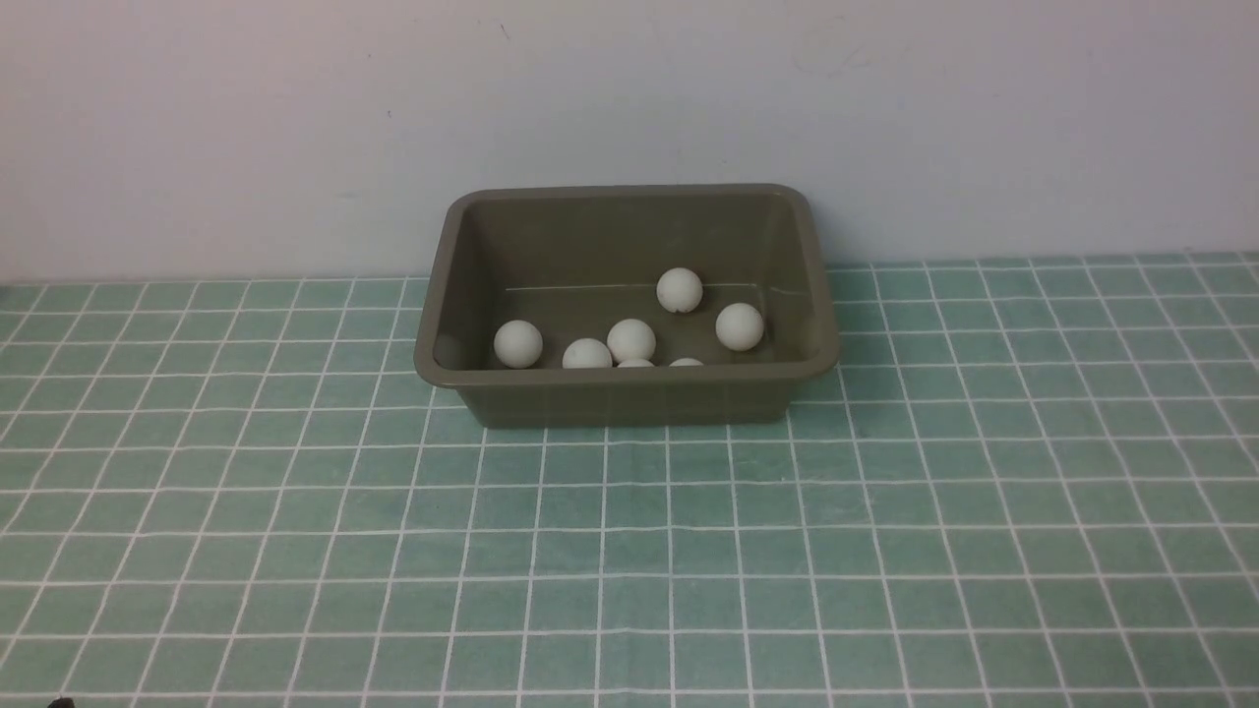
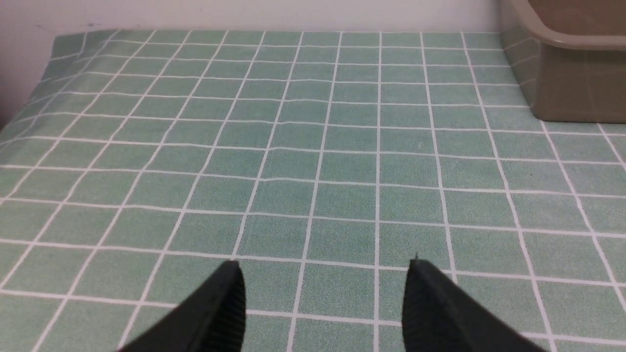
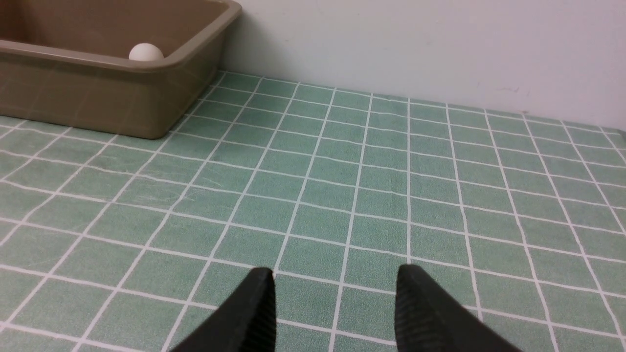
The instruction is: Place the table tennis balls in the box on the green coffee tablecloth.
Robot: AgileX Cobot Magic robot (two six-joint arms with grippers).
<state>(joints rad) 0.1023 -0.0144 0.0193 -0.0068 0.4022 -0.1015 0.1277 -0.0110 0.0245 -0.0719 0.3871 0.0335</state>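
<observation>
Box: olive-brown tub, upright and uncovered; stands on the far part of the green coffee tablecloth, near the pale wall; long side faces the robot; rounded corners and flared rim in view.
Table tennis balls: seven visible, all inside the box; white and matte; none seen on the cloth.
Ball positions: one toward the box's left end, apart from the others; a group near the middle, close behind the near rim; one farther back, right of the middle; one nearer the right end; whether those in the group touch, cannot be told.
Near rim: hides the lower parts of several balls; two show only their tops; any ball lying fully behind it cannot be counted.
Green coffee tablecloth: pale teal-green with a white-line grid; spread out in front of the box and to both sides; slight waviness in the lines.
Left pincer: open, fingertips apart; nothing between them; cloth visible through the gap.
Right pincer: open, fingertips apart; nothing held; cloth likewise visible through the gap.
Lower left corner, front view: small dark tip just in the picture; identity cannot be told.
</observation>
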